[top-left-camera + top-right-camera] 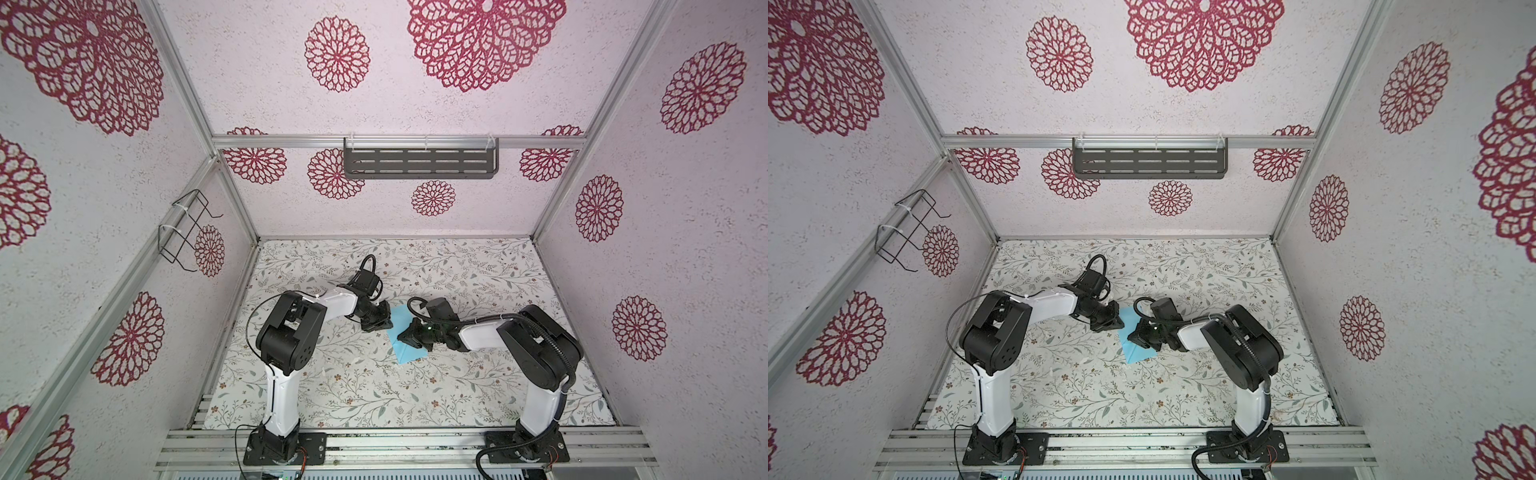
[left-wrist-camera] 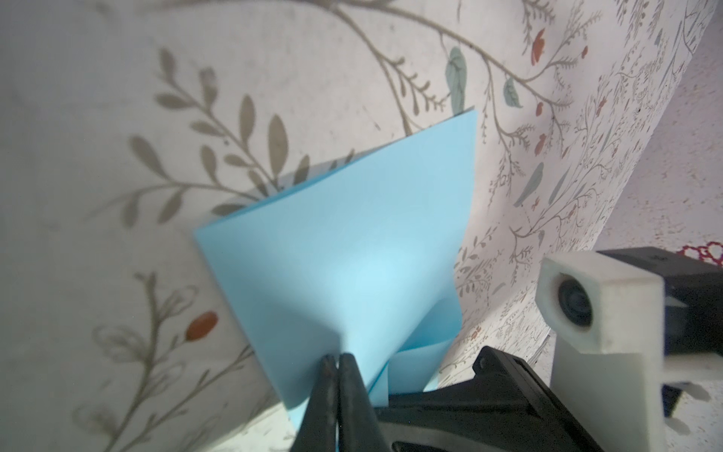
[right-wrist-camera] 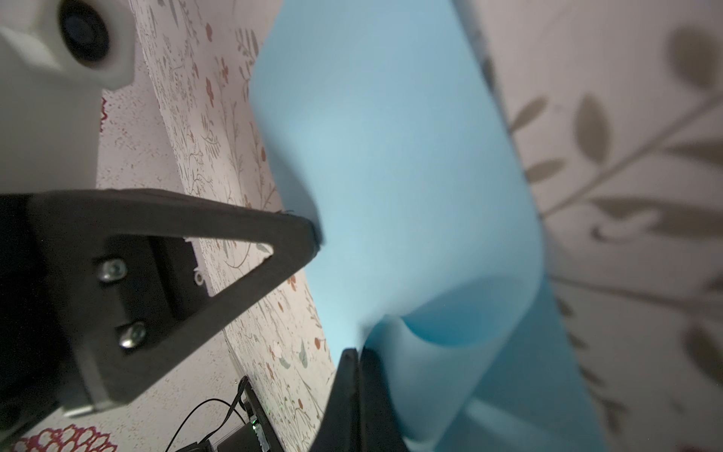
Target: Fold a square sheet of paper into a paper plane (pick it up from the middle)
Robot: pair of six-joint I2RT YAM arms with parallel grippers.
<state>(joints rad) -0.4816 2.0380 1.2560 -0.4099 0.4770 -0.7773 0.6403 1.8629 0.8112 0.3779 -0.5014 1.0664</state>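
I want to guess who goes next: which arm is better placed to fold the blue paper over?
Probably the right: the right gripper pinches the curled-up layer over the middle of the square sheet of paper, while the left gripper pinches near its edge.

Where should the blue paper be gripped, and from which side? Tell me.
Pinch the paper at a lifted edge, coming in edge-on from the side with one finger on each face. It is thin, and its lower part seems to lie on the table, so only the raised, curled part offers a bite. The left gripper and the right gripper are each shut on it this way.
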